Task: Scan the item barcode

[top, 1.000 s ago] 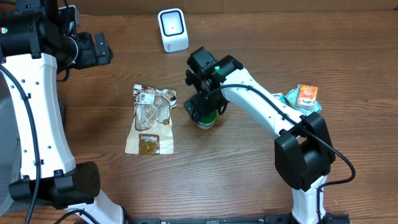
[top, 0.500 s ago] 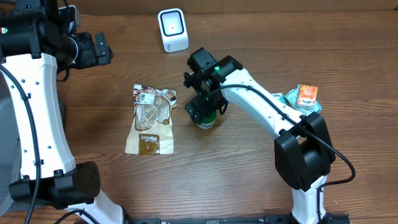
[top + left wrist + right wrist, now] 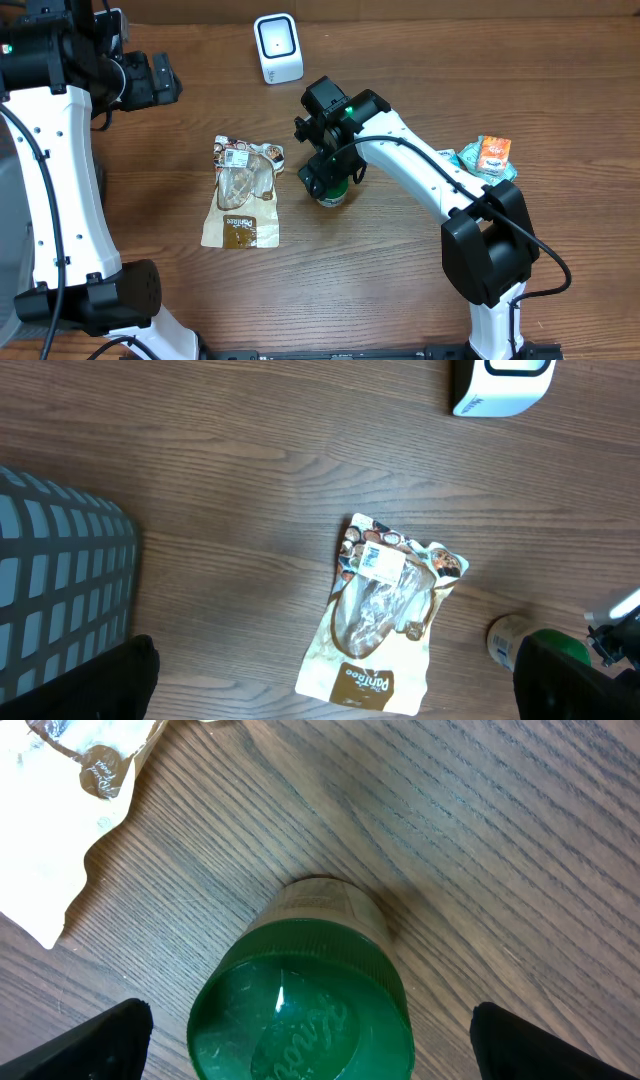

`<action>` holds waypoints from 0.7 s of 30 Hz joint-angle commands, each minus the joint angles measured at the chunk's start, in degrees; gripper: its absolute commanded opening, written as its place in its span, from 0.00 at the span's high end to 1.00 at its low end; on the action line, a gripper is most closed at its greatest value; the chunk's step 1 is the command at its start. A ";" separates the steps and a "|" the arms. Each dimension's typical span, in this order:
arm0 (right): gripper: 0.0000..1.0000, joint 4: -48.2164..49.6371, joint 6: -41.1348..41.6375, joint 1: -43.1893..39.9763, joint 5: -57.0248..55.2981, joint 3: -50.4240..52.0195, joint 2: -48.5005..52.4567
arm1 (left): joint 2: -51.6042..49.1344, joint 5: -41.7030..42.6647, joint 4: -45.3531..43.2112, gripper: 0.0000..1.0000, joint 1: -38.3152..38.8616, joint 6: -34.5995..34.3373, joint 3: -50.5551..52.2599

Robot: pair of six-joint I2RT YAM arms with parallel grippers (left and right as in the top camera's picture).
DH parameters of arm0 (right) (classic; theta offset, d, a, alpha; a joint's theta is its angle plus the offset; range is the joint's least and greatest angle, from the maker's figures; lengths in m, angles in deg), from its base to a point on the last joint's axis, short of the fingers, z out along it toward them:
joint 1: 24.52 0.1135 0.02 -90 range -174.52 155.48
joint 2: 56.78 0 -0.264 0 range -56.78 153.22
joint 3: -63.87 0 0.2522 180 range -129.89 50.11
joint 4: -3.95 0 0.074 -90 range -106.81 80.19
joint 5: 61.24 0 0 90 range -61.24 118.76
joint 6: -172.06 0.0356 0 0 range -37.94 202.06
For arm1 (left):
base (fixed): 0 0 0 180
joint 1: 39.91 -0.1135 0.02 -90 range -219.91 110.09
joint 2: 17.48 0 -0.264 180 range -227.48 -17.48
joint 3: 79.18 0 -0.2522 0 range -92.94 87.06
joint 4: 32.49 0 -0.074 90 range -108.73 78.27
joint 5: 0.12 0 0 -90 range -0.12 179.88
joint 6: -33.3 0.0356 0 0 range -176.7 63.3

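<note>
A small jar with a green lid (image 3: pixel 300 1015) stands upright on the wooden table, just right of a brown-and-white snack bag (image 3: pixel 243 192). My right gripper (image 3: pixel 305 1055) hangs over the jar (image 3: pixel 333 194), open, one black fingertip (image 3: pixel 105 1040) on each side of the lid with a gap on both sides. The white barcode scanner (image 3: pixel 278 48) stands at the back of the table. My left gripper (image 3: pixel 160 80) is raised at the far left, open and empty. In the left wrist view the bag (image 3: pixel 385 615), the jar (image 3: pixel 508 640) and the scanner (image 3: pixel 500 382) lie below it.
A grey mesh basket (image 3: pixel 60 595) sits at the left edge. Several small packets, one orange (image 3: pixel 492 152), lie at the right beside the right arm's forearm. The bag's corner (image 3: pixel 60 810) lies left of the jar.
</note>
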 commanded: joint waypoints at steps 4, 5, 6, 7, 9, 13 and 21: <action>0.00 0.31 -0.46 0.17 0.37 0.44 0.70 | -0.31 0.17 -0.07 0.00 -0.02 0.63 0.15; 0.00 0.31 -0.46 0.17 0.37 0.44 0.70 | -0.31 0.17 -0.07 0.01 -0.02 0.63 0.15; 0.00 0.33 -0.46 0.17 0.39 0.44 0.70 | -0.31 0.17 -0.07 0.01 -0.02 0.66 0.15; 0.00 0.37 -0.46 0.17 0.42 0.44 0.70 | -0.31 0.17 -0.07 0.00 -0.02 0.66 0.15; 0.00 0.66 -0.48 0.28 0.59 0.52 0.70 | -0.31 0.20 -0.07 0.00 0.00 0.63 0.15; 0.00 1.60 -1.75 0.63 0.57 1.70 0.87 | -0.31 0.17 -0.07 0.00 0.02 0.66 0.15; 0.00 2.60 -1.70 0.66 0.55 3.06 0.90 | -0.31 0.17 -0.07 0.00 0.02 0.66 0.15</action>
